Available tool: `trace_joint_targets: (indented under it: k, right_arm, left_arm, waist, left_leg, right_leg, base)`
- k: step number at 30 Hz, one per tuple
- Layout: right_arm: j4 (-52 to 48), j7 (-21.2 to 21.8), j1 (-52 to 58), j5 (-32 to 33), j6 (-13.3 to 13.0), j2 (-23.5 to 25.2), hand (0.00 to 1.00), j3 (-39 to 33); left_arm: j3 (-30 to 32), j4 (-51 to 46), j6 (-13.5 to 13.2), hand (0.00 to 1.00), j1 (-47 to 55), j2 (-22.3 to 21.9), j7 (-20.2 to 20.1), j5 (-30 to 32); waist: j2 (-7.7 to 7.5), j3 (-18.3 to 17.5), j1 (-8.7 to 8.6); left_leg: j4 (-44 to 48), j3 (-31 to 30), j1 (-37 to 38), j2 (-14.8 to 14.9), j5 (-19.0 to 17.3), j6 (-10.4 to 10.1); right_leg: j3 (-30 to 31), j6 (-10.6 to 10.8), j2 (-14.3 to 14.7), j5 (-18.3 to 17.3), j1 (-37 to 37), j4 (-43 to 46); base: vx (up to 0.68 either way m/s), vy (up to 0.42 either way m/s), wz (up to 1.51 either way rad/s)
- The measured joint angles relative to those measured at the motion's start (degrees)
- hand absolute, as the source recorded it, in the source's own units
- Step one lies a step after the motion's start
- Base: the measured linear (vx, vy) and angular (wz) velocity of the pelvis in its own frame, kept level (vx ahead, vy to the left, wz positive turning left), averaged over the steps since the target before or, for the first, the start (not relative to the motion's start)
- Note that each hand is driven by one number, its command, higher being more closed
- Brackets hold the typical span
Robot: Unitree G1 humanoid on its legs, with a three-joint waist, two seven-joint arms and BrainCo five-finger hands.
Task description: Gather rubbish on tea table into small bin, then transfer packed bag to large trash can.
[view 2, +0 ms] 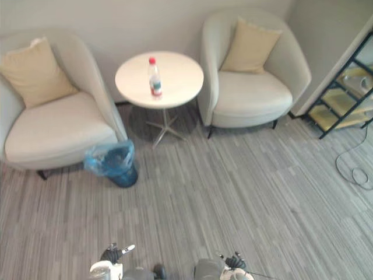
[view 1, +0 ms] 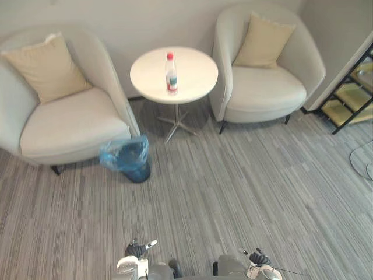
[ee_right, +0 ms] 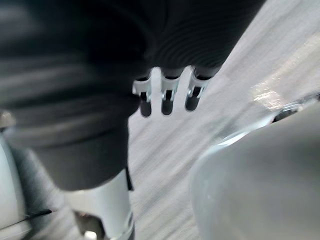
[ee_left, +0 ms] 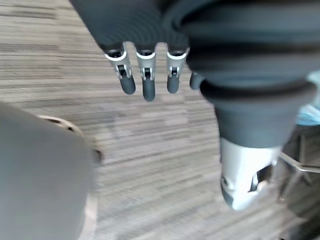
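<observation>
Closest to you, at the bottom edge of the eye views, the left hand (view 1: pixel 135 251) and the right hand (view 1: pixel 259 257) are hanging low over the floor, well apart from each other. In the wrist views you are seeing the left hand's fingers (ee_left: pixel 148 85) and the right hand's fingers (ee_right: pixel 167 102) hanging straight and loose in a row, wrapping around nothing and touching nothing.

The clear plastic bottle with a red cap (view 1: pixel 171 73) and a red-and-white label is standing upright near the front edge of the round white tea table (view 1: pixel 195 67), well ahead of both hands. The small dark bin lined with a crinkled blue plastic bag (view 1: pixel 127 156) is sitting on the floor between the hands and the table, off to the left. It is just beside the front corner of the left armchair and lying nearer the left hand than the right.

You are looking down on a grey carpet with fine streaked stripes (view 1: pixel 245 186). The table is resting on a thin metal stem with splayed feet (view 1: pixel 176 122), close to a pale wall (view 1: pixel 145 23). A rounded light grey tub armchair (view 1: pixel 64 125) is flanking it on the left and a second light grey tub armchair (view 1: pixel 262 87) on the right. Each is holding a square beige cushion (view 1: pixel 46 67) leaning against its back. A black metal-frame shelf unit (view 1: pixel 349 96) is showing at the right edge.
</observation>
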Motion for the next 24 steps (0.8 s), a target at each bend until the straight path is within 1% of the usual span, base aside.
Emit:
trace_joint_targets:
  k: [1, 2, 3, 4, 5, 6, 7, 8, 9, 10, 11, 12, 13, 14, 15, 16, 17, 18, 19, 20, 21, 22, 23, 24]
  right_arm:
    - [-0.17, 0.04, 0.00, 0.00, -0.14, 0.10, 0.00, -0.02]
    - [-0.19, 0.03, -0.06, -0.01, -0.18, 0.11, 0.00, -0.03]
    - [-0.22, 0.03, -0.23, 0.00, -0.21, 0.14, 0.00, -0.02]
    - [-0.19, 0.03, -0.23, 0.03, -0.21, 0.17, 0.00, -0.02]
    - [0.62, 0.06, -0.04, 0.04, -0.14, 0.48, 0.00, 0.16]
    - [1.42, 0.21, -0.68, 0.33, -0.17, 0.13, 0.00, 0.03]
    - [1.37, 0.18, -0.80, 0.16, -0.23, -0.20, 0.00, 0.09]
    - [1.26, 0.27, -0.86, 0.28, -0.39, -0.94, 0.00, -0.29]
    - [1.33, 0.23, -0.98, 0.30, -0.56, -1.11, 0.00, -0.84]
    - [1.33, 0.16, -0.98, 0.33, -0.64, -1.08, 0.00, -0.89]
    - [1.38, 0.07, -0.95, 0.57, -0.69, -0.98, 0.00, -0.77]
    - [1.41, 0.04, -0.52, 0.83, -0.57, -0.91, 0.00, -0.56]
    - [1.34, -0.11, -0.14, 1.28, -0.57, -1.12, 0.00, -0.04]
    - [1.25, -0.32, -0.10, 1.55, -0.60, -1.41, 0.00, 0.45]
    - [1.25, -0.61, -0.26, 2.46, -0.63, -1.59, 0.00, 0.70]
    - [1.24, -0.69, -0.36, 2.47, -0.64, -1.58, 0.00, 1.06]
    - [1.29, -0.78, -0.38, 2.46, -0.61, -1.43, 0.00, 1.26]
    - [1.37, -0.89, -0.36, 2.45, -0.58, -1.37, 0.00, 1.26]
    - [1.39, -1.05, -0.36, 2.45, -0.54, -1.31, 0.00, 1.25]
    - [1.39, -1.10, -0.30, 2.45, -0.53, -1.31, 0.00, 1.25]
    - [1.51, -1.10, -0.12, 2.41, -0.53, -1.49, 0.00, 1.23]
    - [2.17, -1.09, -0.13, 2.37, -0.48, -1.93, 0.00, 1.29]
    - [2.59, -1.10, -0.09, 2.36, -0.33, -1.57, 0.00, 1.38]
    - [3.02, -1.02, 0.00, 2.26, -0.18, -1.01, 0.00, 1.36]
  left_arm:
    - [-0.01, -0.01, -0.06, 0.00, -0.22, -0.60, -0.02, 0.00]
    - [-0.04, -0.04, -0.12, 0.00, -0.29, -0.83, -0.03, 0.00]
    - [-0.09, -0.01, -0.13, 0.00, -0.37, -1.20, -0.08, 0.02]
    - [-0.10, -0.01, -0.16, 0.00, -0.34, -1.31, -0.10, 0.03]
    - [-0.16, -0.03, -0.30, 0.00, -0.14, -0.87, -0.15, 0.04]
    - [0.48, 0.32, -0.22, 0.00, -0.51, -1.44, -0.06, 0.02]
    - [0.91, 0.27, -0.32, 0.00, -0.38, -1.73, -0.08, 0.05]
    - [2.05, 0.69, -0.45, 0.00, -0.26, -3.27, -0.13, 0.05]
    - [2.48, 1.01, -0.45, 0.00, -0.26, -3.91, -0.05, 0.04]
    - [2.64, 1.12, -0.43, 0.00, -0.28, -4.16, -0.05, 0.06]
    - [3.29, 0.82, -0.44, 0.00, -0.37, -4.74, -0.11, 0.09]
    - [4.37, -0.65, -0.44, 0.00, -0.44, -5.38, -0.06, 0.07]
    - [4.46, -1.49, -0.44, 0.00, -0.36, -5.41, -0.18, 0.01]
    - [4.77, -2.38, -0.41, 0.00, -0.22, -5.41, -0.04, -0.01]
    - [4.86, -3.49, -0.43, 0.00, -0.08, -5.33, 0.10, -0.12]
    - [4.82, -3.90, -0.47, 0.00, -0.02, -5.24, 0.16, -0.40]
    - [4.68, -4.63, -0.70, 0.00, -0.03, -5.24, 0.23, -1.20]
    - [4.40, -4.68, -1.06, 0.00, 0.03, -5.19, 0.22, -1.61]
    - [4.14, -4.70, -1.40, 0.00, -0.04, -5.18, 0.23, -2.06]
    - [3.92, -4.70, -1.42, 0.00, -0.06, -5.15, 0.23, -2.09]
    - [2.75, -4.42, -1.45, 0.00, 0.02, -4.95, 0.23, -2.10]
    - [1.26, -4.20, -1.48, 0.00, -0.17, -4.01, 0.17, -2.10]
    - [0.84, -3.82, -1.50, 0.00, -0.25, -3.39, 0.18, -2.08]
    - [-0.36, -2.99, -1.45, 0.00, -0.45, -2.40, 0.20, -1.99]
  waist:
    - [-0.01, 0.00, -0.08]
    - [0.02, 0.00, -0.13]
    - [0.10, 0.05, -0.36]
    - [0.05, 0.02, -0.47]
    - [-1.44, -0.65, -0.42]
    - [-0.48, -0.32, -0.41]
    - [0.26, -0.49, -0.29]
    - [1.77, -0.71, -0.33]
    - [3.00, -1.22, -0.63]
    - [3.26, -1.27, -0.86]
    - [3.40, -1.11, -1.04]
    - [3.13, -0.80, -1.02]
    - [2.93, -0.52, -0.74]
    - [3.56, -0.27, -0.31]
    - [3.88, -0.07, 0.36]
    - [3.82, -0.06, 0.55]
    - [3.51, 0.18, 0.65]
    - [3.38, 0.27, 0.87]
    - [3.35, 0.28, 1.30]
    - [3.37, 0.27, 1.38]
    - [3.61, 0.13, 1.74]
    - [3.42, 0.19, 2.91]
    - [2.60, -0.30, 3.16]
    - [1.17, -1.15, 2.43]
  left_leg:
    - [-0.26, -0.12, 1.51, 0.85, -0.19, -0.27]
    - [-0.30, -0.23, 1.95, 1.35, -0.44, -0.57]
    - [-0.42, -1.04, 2.94, 2.43, -1.56, -2.17]
    - [-0.58, -1.49, 3.32, 2.77, -2.12, -2.93]
    - [-1.67, -2.70, 4.81, 2.15, -3.44, -5.01]
    - [-2.13, -3.74, 6.31, 3.15, -4.22, -6.15]
    - [-1.97, -3.80, 6.45, 3.91, -4.08, -6.23]
    - [-1.02, -4.16, 6.99, 5.03, -3.93, -6.33]
    - [0.88, -5.30, 7.10, 6.21, -3.70, -6.47]
    - [2.94, -6.24, 6.52, 6.85, -3.67, -6.52]
    - [10.95, -8.46, 3.96, 8.32, -3.49, -6.92]
    - [25.27, -10.89, -2.26, 9.89, -1.13, -10.17]
    - [35.54, -12.01, -7.20, 11.58, 2.01, -12.34]
    - [44.02, -12.14, -11.10, 13.28, 2.02, -12.43]
    - [50.08, -10.68, -15.19, 14.64, 0.92, -11.39]
    - [50.66, -9.71, -16.84, 14.85, 0.10, -10.97]
    - [48.91, -6.95, -19.54, 14.71, -1.48, -9.67]
    - [44.62, -4.89, -20.90, 14.14, -2.15, -8.47]
    - [35.36, -3.19, -21.52, 12.36, -2.26, -7.86]
    - [31.54, -2.93, -21.51, 11.65, -2.21, -7.80]
    - [16.46, -3.24, -20.40, 8.82, 0.74, -7.76]
    - [9.73, -3.71, -18.25, 6.91, 7.78, -5.34]
    - [8.07, -2.92, -17.06, 5.92, 7.95, -5.30]
    - [8.29, -2.91, -17.09, 4.53, 7.66, -3.74]
  right_leg:
    - [-2.26, -0.72, -0.21, 0.02, -0.93, -8.47]
    - [-2.84, -1.03, 0.07, 0.44, -1.25, -12.79]
    - [-2.94, -1.55, 1.15, 3.18, -1.28, -22.98]
    - [-2.70, -1.73, 1.52, 4.68, -1.22, -26.83]
    - [-1.04, -2.14, 1.95, 11.88, -0.84, -37.20]
    - [-0.71, -4.26, 3.25, 15.84, -0.98, -35.27]
    - [-0.83, -4.53, 3.58, 14.87, -0.94, -34.68]
    - [-1.56, -4.60, 4.50, 10.52, -1.20, -32.36]
    - [-2.51, -5.31, 5.00, 7.90, -0.87, -30.20]
    - [-3.23, -5.42, 5.24, 6.76, -0.13, -29.75]
    - [-4.38, -5.66, 5.67, 5.04, 2.45, -30.08]
    - [-5.50, -6.12, 6.04, 3.88, 5.49, -31.13]
    - [-6.02, -6.69, 6.70, 3.28, 7.82, -32.52]
    - [-6.27, -7.42, 7.95, 2.71, 10.17, -34.03]
    - [-6.19, -7.96, 9.02, 2.32, 13.25, -35.97]
    - [-6.15, -8.16, 9.19, 2.17, 14.59, -36.87]
    - [-5.72, -7.92, 9.25, 1.99, 17.03, -38.99]
    - [-5.20, -7.70, 9.14, 1.86, 18.48, -40.26]
    - [-4.42, -7.19, 8.67, 1.58, 20.01, -41.57]
    - [-4.03, -6.91, 8.59, 1.42, 20.41, -41.96]
    - [-2.94, -6.44, 8.43, 0.97, 21.61, -42.68]
    - [-0.88, -5.17, 8.16, 0.39, 23.05, -43.27]
    - [0.28, -4.46, 7.44, 0.65, 23.84, -44.03]
    - [0.20, -3.67, 6.52, 1.25, 24.87, -46.31]
  base:
    - [0.36, -0.121, 0.22]
    - [0.37, -0.192, 0.34]
    - [0.31, -0.199, 0.31]
    - [0.41, -0.277, 0.41]
    - [0.43, -0.303, 0.19]
    - [0.42, -0.284, 0.08]
    - [0.38, -0.273, -0.08]
    - [0.37, -0.246, 0.03]
    - [0.37, -0.255, 0.15]
    - [0.43, -0.320, 0.37]
    - [0.38, -0.324, 0.54]
    - [0.36, -0.318, 0.56]
    - [0.27, -0.201, 0.33]
    - [0.29, -0.131, -0.03]
    - [0.29, -0.097, -0.17]
    - [0.31, -0.054, -0.21]
    - [0.28, -0.020, -0.18]
    - [0.34, 0.030, -0.32]
    - [0.21, 0.042, -0.33]
    - [0.34, 0.127, -0.46]
    - [0.39, 0.163, -0.59]
    - [0.48, 0.194, -0.62]
    - [0.48, 0.135, -0.29]
    - [0.50, 0.110, 0.10]
